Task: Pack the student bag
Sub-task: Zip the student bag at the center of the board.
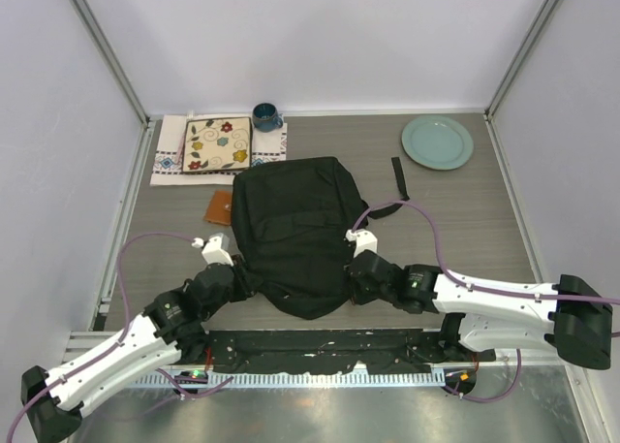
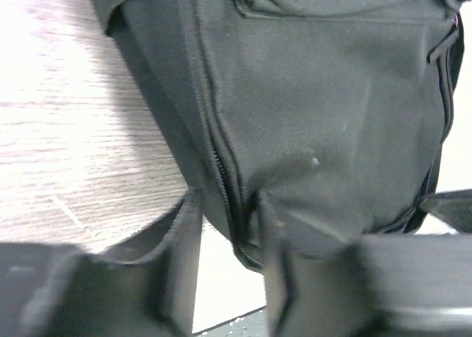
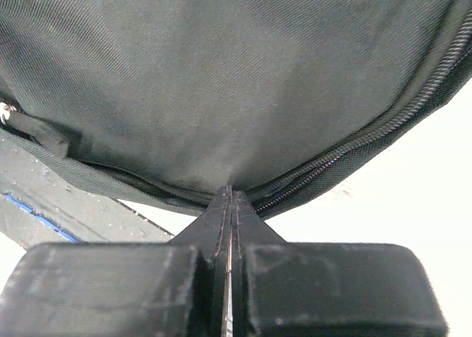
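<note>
The student bag [image 1: 291, 235] is a large black backpack lying flat in the middle of the table, its rounded end toward the arms. My left gripper [image 1: 237, 274] is at the bag's near left edge. In the left wrist view its jaws [image 2: 227, 204] stand apart, and the bag's zipper seam [image 2: 234, 219] hangs between them, against the right finger [image 2: 269, 234]. My right gripper [image 1: 351, 278] is at the near right edge. Its fingers [image 3: 230, 191] are pressed together, pinching the black fabric [image 3: 221, 79] just above the zipper [image 3: 354, 141].
At the back left a floral square tray [image 1: 217, 144] lies on a patterned cloth [image 1: 170, 160], with a dark blue mug [image 1: 266, 116] beside it. A brown wallet [image 1: 219, 207] lies left of the bag. A green plate [image 1: 437, 142] and a black strap [image 1: 398, 176] are at the back right.
</note>
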`<state>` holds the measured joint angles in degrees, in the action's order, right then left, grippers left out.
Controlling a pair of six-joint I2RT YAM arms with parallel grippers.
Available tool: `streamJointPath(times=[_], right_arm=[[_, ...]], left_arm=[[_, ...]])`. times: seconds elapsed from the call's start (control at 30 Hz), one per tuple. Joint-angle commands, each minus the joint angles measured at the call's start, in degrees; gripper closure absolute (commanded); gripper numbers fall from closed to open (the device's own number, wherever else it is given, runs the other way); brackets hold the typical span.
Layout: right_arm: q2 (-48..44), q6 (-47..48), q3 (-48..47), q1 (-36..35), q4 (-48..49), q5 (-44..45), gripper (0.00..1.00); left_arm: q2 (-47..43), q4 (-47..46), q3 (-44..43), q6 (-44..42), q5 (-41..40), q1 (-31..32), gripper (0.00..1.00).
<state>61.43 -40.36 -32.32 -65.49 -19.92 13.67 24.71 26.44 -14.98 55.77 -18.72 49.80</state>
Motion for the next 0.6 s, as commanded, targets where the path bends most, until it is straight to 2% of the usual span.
streamJointPath(times=[0.0, 0.13, 0.17, 0.2, 0.27, 0.37, 0.57], right_arm=[[0.44, 0.63, -0.73, -0.07, 4.45, -3.12, 0.99], [1.24, 1.33, -2.48, -0.16, 5.68, -3.47, 0.96], [0.19, 1.42, -2.58, -0.07, 7.08, -3.74, 0.93], [-0.43, 1.51, -2.58, -0.07, 7.87, -4.7, 0.81], [-1.83, 1.69, -2.75, -0.07, 10.34, -5.49, 0.64], [-2.02, 1.16, -3.46, -0.07, 11.83, -4.97, 0.57], [2.37, -1.91, -2.75, -0.07, 17.98, -4.97, 0.55]], left_arm=[[-1.77, 3.8, -3.3, 1.89, -3.26, -0.49, 0.47], [-1.42, 0.55, -3.03, 2.06, 1.31, -0.41, 0.34], [-1.24, 0.46, -3.03, 2.15, 2.1, -0.41, 0.27], [-0.98, 0.28, -2.95, 2.67, 2.46, -0.41, 0.23], [-0.36, -0.07, -2.86, 3.29, 4.38, -0.41, 0.16], [-1.06, -1.82, -1.55, 5.83, 7.46, -0.41, 0.14], [-5.98, -9.82, 4.52, 16.55, 14.32, -0.41, 0.11]])
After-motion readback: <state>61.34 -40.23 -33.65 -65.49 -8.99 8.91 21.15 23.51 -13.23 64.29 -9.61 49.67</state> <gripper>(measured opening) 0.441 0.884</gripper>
